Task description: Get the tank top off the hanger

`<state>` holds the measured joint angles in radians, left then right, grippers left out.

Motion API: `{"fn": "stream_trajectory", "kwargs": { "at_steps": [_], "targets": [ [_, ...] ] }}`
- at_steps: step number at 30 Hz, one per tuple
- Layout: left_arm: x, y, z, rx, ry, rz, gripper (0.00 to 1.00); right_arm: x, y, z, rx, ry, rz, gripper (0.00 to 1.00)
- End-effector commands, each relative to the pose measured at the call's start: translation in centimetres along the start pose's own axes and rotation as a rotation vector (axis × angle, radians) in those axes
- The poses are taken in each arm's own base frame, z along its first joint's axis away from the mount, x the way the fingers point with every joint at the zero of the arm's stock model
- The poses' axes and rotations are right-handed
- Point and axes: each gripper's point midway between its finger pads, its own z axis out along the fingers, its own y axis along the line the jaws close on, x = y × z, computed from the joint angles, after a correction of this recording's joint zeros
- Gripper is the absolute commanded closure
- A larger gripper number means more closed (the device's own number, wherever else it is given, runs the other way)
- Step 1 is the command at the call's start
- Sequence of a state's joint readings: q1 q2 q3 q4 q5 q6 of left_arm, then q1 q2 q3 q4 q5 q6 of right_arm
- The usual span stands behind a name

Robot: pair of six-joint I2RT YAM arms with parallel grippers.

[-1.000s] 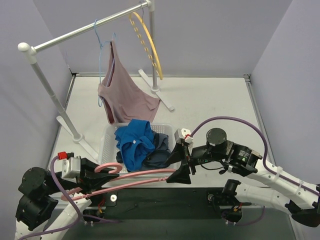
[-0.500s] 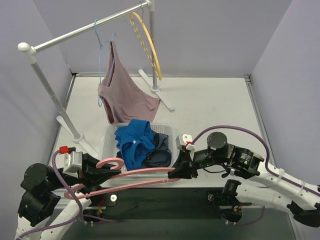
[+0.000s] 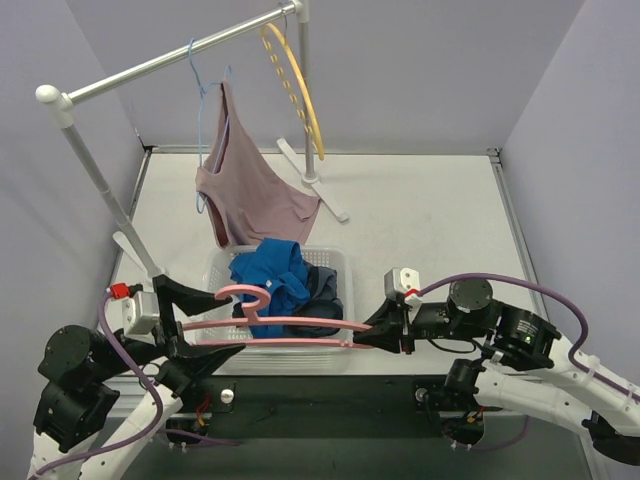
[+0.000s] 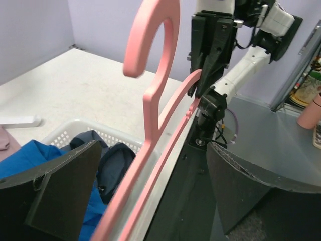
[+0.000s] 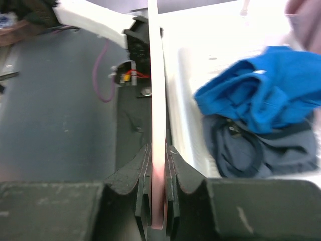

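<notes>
Tank top (image 3: 250,195): one, mauve, farthest back, hung by its straps on the blue hanger, lower edge near the basket's far rim.
Arms: two, bases at the near edge of the tabletop (image 3: 420,220).
Left end effector (image 3: 205,325) (image 4: 150,165): fingers spread wide apart; one end of the pink hanger passes between them, touching neither finger in the left wrist view.
Right end effector (image 3: 375,338) (image 5: 157,186): pressed together on the pink hanger's bar, clamped from both sides.
Pink hanger (image 3: 290,322) (image 4: 155,110) (image 5: 157,100): one, bare, stretched level between the two end effectors over the basket's near rim, hook standing upward nearer the left one.
Basket (image 3: 340,262) (image 4: 65,131) (image 5: 188,120): one, white, perforated, on the tabletop just beyond the pink hanger.
Garments in the basket: two, crumpled together; a blue garment (image 3: 270,280) (image 4: 25,155) (image 5: 256,95) on top toward the left, a dark navy garment (image 3: 320,300) (image 4: 113,165) (image 5: 251,145) beneath and to its right.
Rail (image 3: 150,60): one, white, on two uprights, slanting across the far side.
Blue hanger (image 3: 200,110): one, thin wire, hooked over the rail, carrying the tank top.
Yellow hanger (image 3: 303,90): one, hung on the rail near its right end, apart from the tank top.
</notes>
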<state>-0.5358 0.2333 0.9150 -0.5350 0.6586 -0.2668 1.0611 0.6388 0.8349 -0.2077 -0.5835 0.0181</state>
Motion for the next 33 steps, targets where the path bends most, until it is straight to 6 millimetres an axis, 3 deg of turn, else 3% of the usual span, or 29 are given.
{"fn": "stream_trajectory", "kwargs": {
  "at_steps": [1, 8, 12, 17, 22, 26, 28, 30, 33],
  "targets": [
    [-2.4, 1.5, -0.4, -0.114, -0.059, 0.064, 0.03, -2.3, -2.2, -2.1, 0.172, -0.035, -0.065, 1.0],
    [-3.5, 5.8, -2.1, -0.388, -0.111, 0.1, 0.03, -2.4, -4.1, -5.0, 0.337, 0.039, -0.079, 1.0],
    [-2.6, 7.7, -2.5, -0.479, -0.078, 0.109, 0.03, -3.1, -5.7, -5.6, 0.438, 0.046, -0.06, 1.0],
    [-0.6, 9.5, -2.8, -0.547, -0.066, 0.099, 0.03, -5.2, -10.4, -6.7, 0.719, 0.031, -0.024, 1.0],
    [0.9, 10.1, -3.0, -0.561, -0.089, 0.094, 0.03, -8.5, -12.3, -5.9, 0.802, 0.011, -0.031, 1.0],
    [2.7, 11.3, -3.3, -0.606, -0.085, 0.084, 0.03, -9.9, -14.3, -4.5, 0.868, 0.035, -0.052, 1.0],
    [3.9, 11.6, -3.2, -0.605, -0.082, 0.078, 0.03, -10.7, -16.2, -3.7, 0.943, 0.04, -0.084, 1.0],
    [3.7, 11.3, -3.4, -0.595, -0.092, 0.092, 0.03, -11.7, -18.1, -2.9, 0.994, 0.038, -0.104, 1.0],
    [3.8, 11.4, -3.4, -0.596, -0.095, 0.092, 0.03, -15.0, -20.8, -2.1, 1.068, -0.035, -0.132, 1.0]
  ]
}}
